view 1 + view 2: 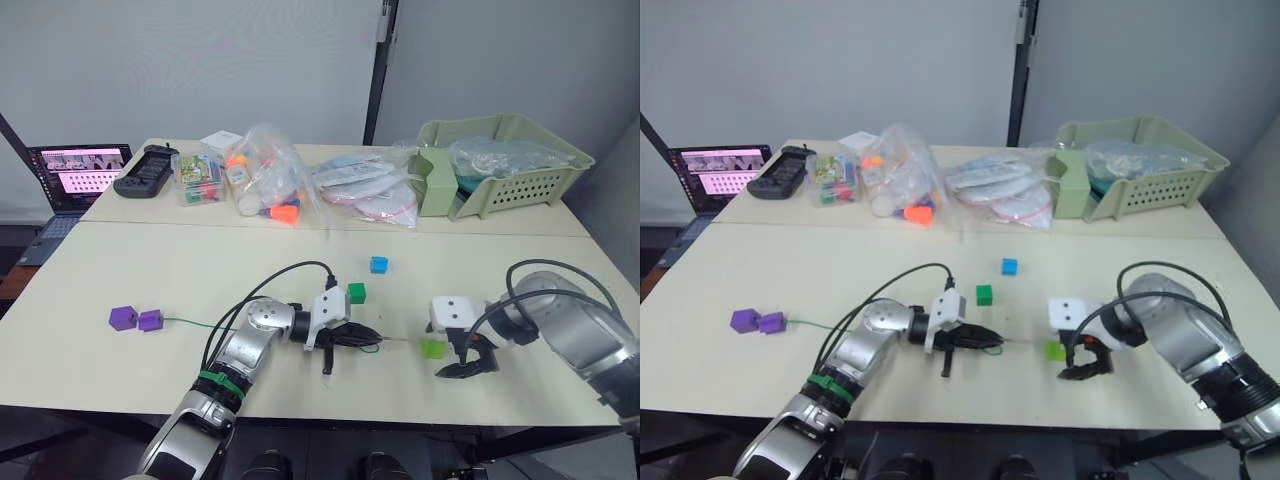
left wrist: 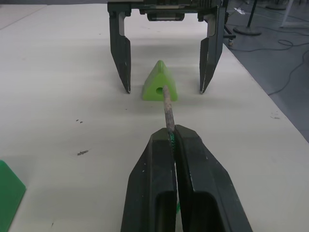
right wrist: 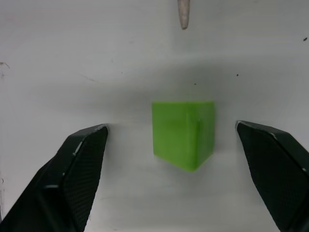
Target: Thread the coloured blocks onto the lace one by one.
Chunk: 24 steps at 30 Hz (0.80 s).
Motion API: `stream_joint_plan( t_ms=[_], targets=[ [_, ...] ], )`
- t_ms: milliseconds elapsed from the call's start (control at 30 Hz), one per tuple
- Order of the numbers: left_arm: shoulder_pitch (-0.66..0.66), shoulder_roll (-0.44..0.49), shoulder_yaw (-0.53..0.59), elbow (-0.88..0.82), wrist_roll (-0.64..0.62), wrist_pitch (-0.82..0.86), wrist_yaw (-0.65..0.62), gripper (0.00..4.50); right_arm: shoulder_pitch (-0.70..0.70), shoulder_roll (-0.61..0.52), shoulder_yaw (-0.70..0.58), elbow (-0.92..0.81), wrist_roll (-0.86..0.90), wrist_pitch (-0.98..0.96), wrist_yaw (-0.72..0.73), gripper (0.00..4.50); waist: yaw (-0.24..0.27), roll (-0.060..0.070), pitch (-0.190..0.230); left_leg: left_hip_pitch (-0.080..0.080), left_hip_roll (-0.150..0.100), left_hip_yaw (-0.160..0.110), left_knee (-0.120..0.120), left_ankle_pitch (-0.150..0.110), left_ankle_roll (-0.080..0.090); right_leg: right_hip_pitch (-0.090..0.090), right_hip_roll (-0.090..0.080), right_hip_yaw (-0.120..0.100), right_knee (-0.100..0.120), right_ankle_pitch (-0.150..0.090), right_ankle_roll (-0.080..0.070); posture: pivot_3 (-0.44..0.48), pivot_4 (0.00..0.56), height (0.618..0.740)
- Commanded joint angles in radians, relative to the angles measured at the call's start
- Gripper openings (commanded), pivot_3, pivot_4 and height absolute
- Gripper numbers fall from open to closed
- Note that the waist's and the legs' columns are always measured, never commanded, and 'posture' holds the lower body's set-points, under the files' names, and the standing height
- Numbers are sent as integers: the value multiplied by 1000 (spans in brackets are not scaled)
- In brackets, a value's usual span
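The lime green block [image 2: 159, 82] lies on the table between the two fingers of my right gripper [image 3: 171, 126], which is open and not touching it. My left gripper [image 2: 172, 133] is shut on the green lace [image 1: 195, 322] just behind its stiff greyish tip [image 2: 168, 107]. The tip points at the hole in the lime block and stops just short of it. Two purple blocks [image 1: 136, 319] sit side by side at the lace's far left end. A dark green block [image 1: 356, 292] and a blue block [image 1: 378, 264] lie loose behind my left gripper.
Along the table's far side stand a laptop [image 1: 78, 172], a black device [image 1: 146, 170], bags of toys [image 1: 265, 175] and flat packets [image 1: 365, 190]. A green basket [image 1: 500, 160] sits at the back right. The table's front edge runs close below both grippers.
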Motion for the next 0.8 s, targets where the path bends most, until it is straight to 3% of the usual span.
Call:
stream_joint_plan(
  t_ms=[33, 233, 800],
  targets=[
    [-6, 2, 3, -30, 1, -8, 4, 0, -2, 10, -4, -9, -11, 31, 26, 3254, 0, 0, 0, 0, 0, 0, 0, 0, 0, 0, 0, 0, 0, 0, 0, 0, 150, 734],
    [-6, 1, -3, -29, 3, -8, 4, 0, 7, 19, -10, -26, -27, 66, 28, 1268, 4, 0, 0, 0, 0, 0, 0, 0, 0, 0, 0, 0, 0, 0, 0, 0, 150, 734],
    [-18, -28, -69, -13, 76, 9, 28, 0, 60, 34, -53, -219, 15, 258, -20, 1260, 5, 0, 0, 0, 0, 0, 0, 0, 0, 0, 0, 0, 0, 0, 0, 0, 150, 734]
  ],
)
